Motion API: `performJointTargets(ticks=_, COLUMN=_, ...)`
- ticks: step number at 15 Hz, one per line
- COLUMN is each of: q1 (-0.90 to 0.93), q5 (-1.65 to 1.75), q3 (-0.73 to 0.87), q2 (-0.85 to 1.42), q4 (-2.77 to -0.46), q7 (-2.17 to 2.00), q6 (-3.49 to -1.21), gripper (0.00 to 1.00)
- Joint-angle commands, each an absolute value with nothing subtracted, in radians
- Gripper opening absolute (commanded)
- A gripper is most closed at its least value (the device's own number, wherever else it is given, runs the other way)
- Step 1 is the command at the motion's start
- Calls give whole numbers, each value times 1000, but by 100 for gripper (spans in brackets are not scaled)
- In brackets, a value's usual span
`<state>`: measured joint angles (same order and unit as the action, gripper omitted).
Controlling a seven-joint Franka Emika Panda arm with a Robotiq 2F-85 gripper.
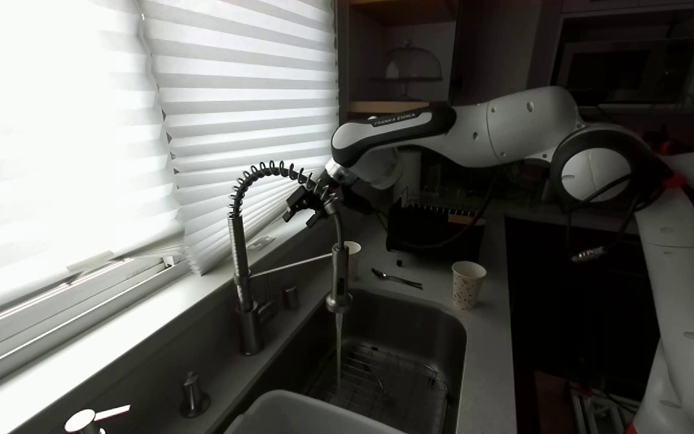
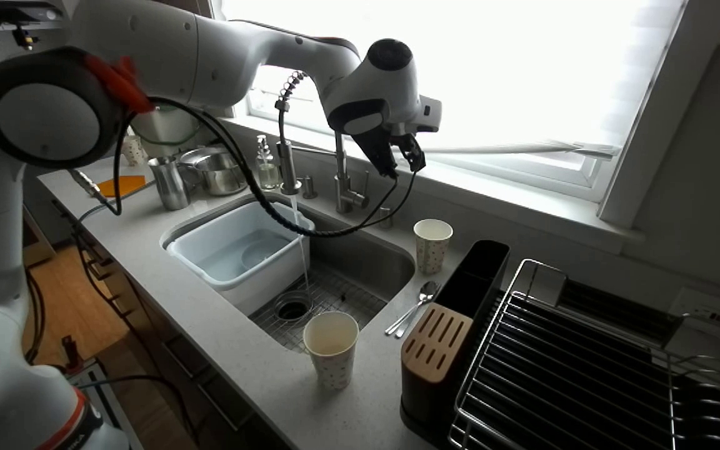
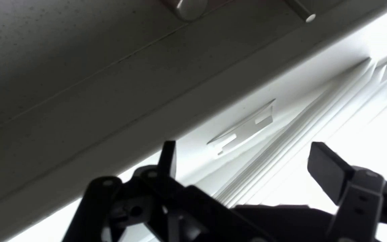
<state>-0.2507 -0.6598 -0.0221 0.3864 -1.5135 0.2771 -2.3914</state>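
Note:
My gripper (image 3: 245, 161) is open, its two black fingers wide apart with nothing between them. In the wrist view it hangs over the window sill (image 3: 193, 148), near a pale slotted bracket (image 3: 247, 131) and the folded blind (image 3: 297, 137). An exterior view has the gripper (image 1: 300, 217) behind the arched spring hose of the faucet (image 1: 238, 253); whether they touch cannot be seen. From another angle the gripper (image 2: 405, 167) stands high beside the window, above the counter. Water runs from the spray head (image 1: 339, 280) into the sink (image 2: 375, 265).
A pale basin (image 2: 272, 275) sits in the sink. Two paper cups, a near one (image 2: 332, 353) and a far one (image 2: 433, 247), stand on the counter by spoons (image 2: 411, 312). A black utensil holder (image 2: 435, 344) and wire rack (image 2: 510, 312) adjoin. A cable (image 2: 254, 187) loops from the arm.

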Motion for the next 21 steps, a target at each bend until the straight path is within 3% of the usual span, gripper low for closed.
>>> performJointTargets(ticks=1, q1=-279, q5=-695, q3=-41, q2=469, q4=-1383, q7=280, q6=-2222, gripper=100)
performJointTargets(ticks=7, q1=-264, q5=-670, q3=-31, q2=533, q4=-1307, q7=263, q6=-2046, gripper=98)
performJointTargets(ticks=8, q1=-263, q5=-680, q3=-34, q2=539, q4=-1307, q7=261, q6=-2048, gripper=78)
performJointTargets(ticks=10, q1=-260, q5=-687, q3=-38, q2=553, q4=-1303, q7=253, q6=-2052, gripper=70)
performJointTargets(ticks=19, q1=-249, q5=-765, q3=-65, q2=596, q4=-1308, q7=203, q6=-2073, gripper=0)
performJointTargets(ticks=21, q1=-244, q5=-779, q3=-67, q2=601, q4=-1307, q7=197, q6=-2073, gripper=0)
